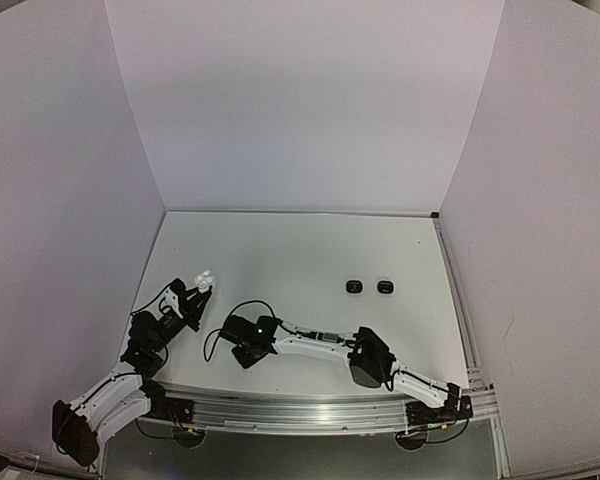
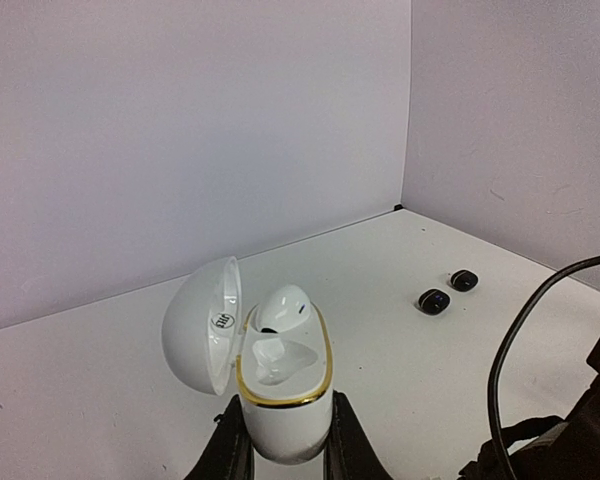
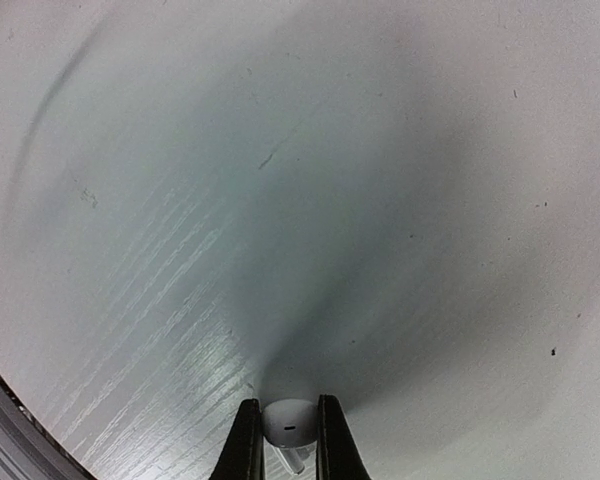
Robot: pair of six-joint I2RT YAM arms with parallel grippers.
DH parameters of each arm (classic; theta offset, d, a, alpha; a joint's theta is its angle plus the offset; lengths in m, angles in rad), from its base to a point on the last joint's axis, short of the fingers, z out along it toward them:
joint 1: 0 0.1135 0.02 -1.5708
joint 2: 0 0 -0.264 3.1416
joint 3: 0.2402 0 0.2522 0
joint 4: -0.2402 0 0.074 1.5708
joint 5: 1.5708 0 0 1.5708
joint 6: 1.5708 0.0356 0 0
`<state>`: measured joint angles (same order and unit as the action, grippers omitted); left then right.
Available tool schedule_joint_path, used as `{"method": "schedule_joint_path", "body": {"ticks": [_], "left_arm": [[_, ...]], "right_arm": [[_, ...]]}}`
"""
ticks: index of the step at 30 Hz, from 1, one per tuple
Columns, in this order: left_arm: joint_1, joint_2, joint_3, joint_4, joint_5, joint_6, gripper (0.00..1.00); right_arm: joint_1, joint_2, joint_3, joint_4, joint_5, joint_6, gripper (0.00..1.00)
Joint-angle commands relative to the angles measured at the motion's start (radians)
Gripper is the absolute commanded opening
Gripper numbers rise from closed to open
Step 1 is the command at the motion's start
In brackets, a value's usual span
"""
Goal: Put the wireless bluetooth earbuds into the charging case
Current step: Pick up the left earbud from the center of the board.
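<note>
Nearest the bases: right hand [image 3: 287,408] down at the desk [image 3: 280,200], fingers pinching the white earbud [image 3: 288,422] by its rounded head. The stem runs back between the fingers toward the wrist, so the long axis lies roughly along the fingers, head end leading. The grip looks narrow and the bud could twist.

Step in hand, as I read it: lift and carry to the case. To do it well, lift straight, keep the pinch firm, and turn the wrist so the stem points down before reaching the slot.

Further out: left hand [image 2: 283,415] clamped on the base of the charging case [image 2: 278,435], mouth up, lid [image 2: 202,325] open to the left in the wrist view. Seated earbud [image 2: 282,305] in the far slot, head up, stem hidden. Empty slot [image 2: 280,362] on the near side is the target; come in from above, clear of the lid.

Farthest: two black earbuds [image 1: 352,287] side by side on the desk, well apart from both hands. Too small to tell which way they point.
</note>
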<state>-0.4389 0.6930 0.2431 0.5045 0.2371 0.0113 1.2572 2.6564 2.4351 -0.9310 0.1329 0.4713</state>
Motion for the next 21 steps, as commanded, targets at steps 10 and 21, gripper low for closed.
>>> {"method": "schedule_joint_path", "body": {"ticks": [10, 21], "left_arm": [[-0.003, -0.016, 0.048, 0.01, 0.028, 0.004, 0.0], [-0.003, -0.032, 0.035, 0.177, 0.121, 0.051, 0.0]], "right_arm": [[-0.037, -0.126, 0.004, -0.012, 0.085, 0.07, 0.0], [-0.032, -0.572, -0.277, 0.466, 0.307, -0.016, 0.0]]}}
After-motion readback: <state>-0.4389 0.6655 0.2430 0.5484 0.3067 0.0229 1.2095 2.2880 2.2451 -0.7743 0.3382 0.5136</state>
